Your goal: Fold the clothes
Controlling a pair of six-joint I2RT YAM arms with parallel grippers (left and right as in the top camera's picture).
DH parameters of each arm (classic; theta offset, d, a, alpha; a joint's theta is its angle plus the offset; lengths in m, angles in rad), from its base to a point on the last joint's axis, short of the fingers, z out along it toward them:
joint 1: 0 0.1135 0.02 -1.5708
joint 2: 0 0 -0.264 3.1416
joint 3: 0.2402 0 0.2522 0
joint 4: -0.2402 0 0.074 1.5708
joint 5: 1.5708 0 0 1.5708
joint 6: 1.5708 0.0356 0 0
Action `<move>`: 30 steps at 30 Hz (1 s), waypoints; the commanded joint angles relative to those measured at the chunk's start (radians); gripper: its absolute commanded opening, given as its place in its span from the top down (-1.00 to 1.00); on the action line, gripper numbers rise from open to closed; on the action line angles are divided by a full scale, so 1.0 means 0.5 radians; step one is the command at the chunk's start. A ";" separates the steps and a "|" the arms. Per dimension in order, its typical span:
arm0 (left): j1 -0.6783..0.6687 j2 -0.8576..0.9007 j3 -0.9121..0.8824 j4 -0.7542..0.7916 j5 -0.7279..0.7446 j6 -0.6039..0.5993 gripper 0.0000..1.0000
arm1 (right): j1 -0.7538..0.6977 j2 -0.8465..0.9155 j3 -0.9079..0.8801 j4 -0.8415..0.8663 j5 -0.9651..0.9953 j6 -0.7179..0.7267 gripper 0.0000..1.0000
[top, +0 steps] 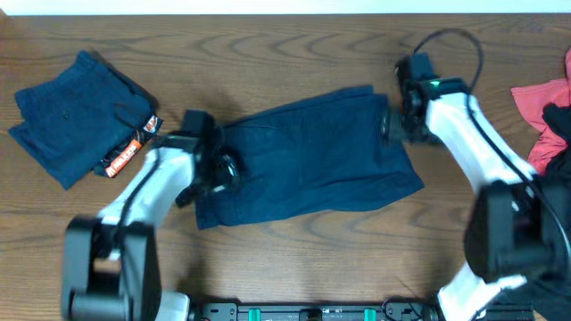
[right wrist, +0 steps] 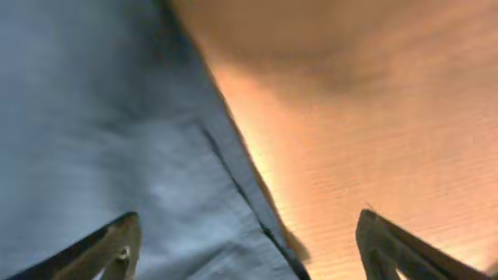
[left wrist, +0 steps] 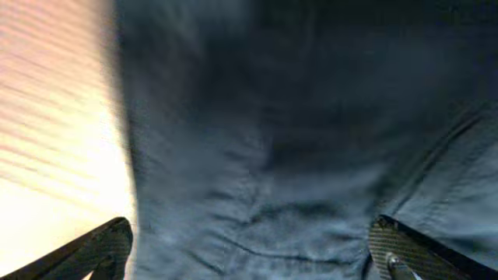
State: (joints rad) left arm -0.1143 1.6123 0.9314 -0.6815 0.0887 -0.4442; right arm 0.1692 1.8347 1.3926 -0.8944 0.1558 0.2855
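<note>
From where I stand, the spread-out navy shorts (top: 308,156) lie flat across the middle of the wooden table (top: 268,259), with an arm at each end. The left gripper (top: 219,165) is at their left end and the right gripper (top: 393,125) at their right end. In front of both grippers, toward the arm bases, the wood is bare, and there is open wood behind the shorts too. Out past the left gripper a second pair of navy shorts (top: 76,116) sits folded, well apart from the spread pair, its orange-and-black tag (top: 129,152) on the side nearest that arm. Beyond the right arm, at the table's far right edge, lies a coral-red piece (top: 544,102) with something dark just beside it. The left wrist view shows its fingers (left wrist: 101,249) spread wide and holding nothing: one is over pale wood, the other over wrinkled blue cloth, and the shorts' edge runs between them. The right wrist view is much the same, fingers (right wrist: 389,249) parted and empty, straddling the hem, cloth on one side and wood on the other. I cannot tell whether either gripper touches the fabric.
</note>
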 commanded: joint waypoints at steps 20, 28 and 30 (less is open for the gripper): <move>0.152 -0.040 0.014 0.798 -0.127 0.007 -0.96 | -0.063 0.509 0.014 1.098 -0.329 -0.126 -0.69; 0.151 0.204 0.014 0.984 0.006 0.044 -0.97 | -0.090 0.521 0.014 1.147 -0.320 -0.125 -0.54; 0.151 0.256 0.014 1.066 0.011 0.044 -0.99 | -0.095 0.521 0.014 1.141 -0.322 -0.125 -0.45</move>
State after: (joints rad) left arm -0.0402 1.7008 0.9337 -0.1814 0.0719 -0.4400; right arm 0.1410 2.0918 1.3975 -0.3237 -0.0055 0.2260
